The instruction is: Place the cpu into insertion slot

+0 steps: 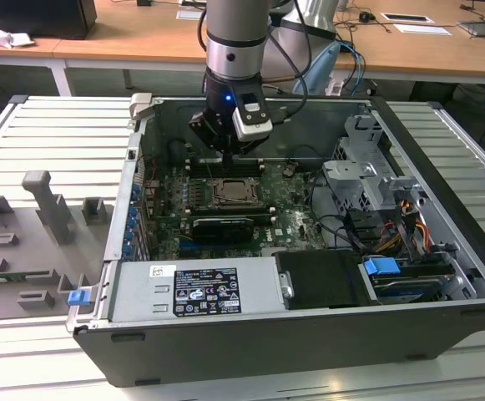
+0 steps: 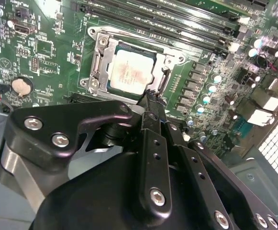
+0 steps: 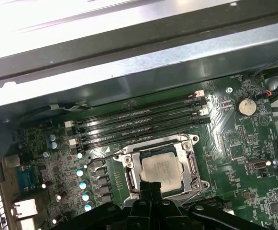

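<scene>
Closest to the lens in both wrist views: black metal pincer with bolted link arms, fingers drawn together, nothing visible between them. Tips poised over near edge of square dark insertion slot with thin shiny metal frame. Just beyond tips, seated flat inside that frame: small thin square cpu with pale silver-beige face, edges parallel to frame, dark border on the sides that show. Cannot tell whether tips touch chip's nearest edge.

Beyond slot from pincer in first wrist view, long narrow black memory slots just beside frame's far edge; further out, grey sheet-metal wall. To one side of tips, row of small silver-topped capacitors close to frame; to other side, open green board out to round silver coin cell.

Seen from exterior view, pincer hanging inside open dark grey computer case, free air around it; grey metal drive cage well apart, toward exterior view's right
</scene>
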Robot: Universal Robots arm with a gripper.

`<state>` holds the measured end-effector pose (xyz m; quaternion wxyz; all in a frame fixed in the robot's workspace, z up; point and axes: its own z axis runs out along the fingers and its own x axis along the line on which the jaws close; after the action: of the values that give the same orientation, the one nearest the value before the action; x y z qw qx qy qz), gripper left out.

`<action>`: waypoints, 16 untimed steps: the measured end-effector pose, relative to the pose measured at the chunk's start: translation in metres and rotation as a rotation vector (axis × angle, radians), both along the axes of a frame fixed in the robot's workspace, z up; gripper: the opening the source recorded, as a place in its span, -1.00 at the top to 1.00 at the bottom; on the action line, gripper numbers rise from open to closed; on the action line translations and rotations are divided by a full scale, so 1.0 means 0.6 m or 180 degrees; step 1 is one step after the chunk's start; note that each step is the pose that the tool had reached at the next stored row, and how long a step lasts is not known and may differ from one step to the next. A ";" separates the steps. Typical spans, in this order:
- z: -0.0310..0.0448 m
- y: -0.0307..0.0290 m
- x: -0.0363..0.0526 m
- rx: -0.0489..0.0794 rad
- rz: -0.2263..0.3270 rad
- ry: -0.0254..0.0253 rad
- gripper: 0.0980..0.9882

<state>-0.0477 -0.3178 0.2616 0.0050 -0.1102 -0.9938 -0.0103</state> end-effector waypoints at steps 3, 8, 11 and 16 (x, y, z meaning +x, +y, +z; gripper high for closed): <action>0.000 0.0000 0.000 0.0000 0.0096 0.0000 0.98; 0.000 0.0000 0.000 0.0000 0.0236 0.0000 0.98; 0.000 0.0000 0.000 0.0000 0.0317 0.0000 0.98; 0.000 0.0000 0.000 0.0000 0.0422 0.0000 0.98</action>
<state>-0.0477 -0.3178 0.2616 0.0057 -0.0442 -0.9990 -0.0099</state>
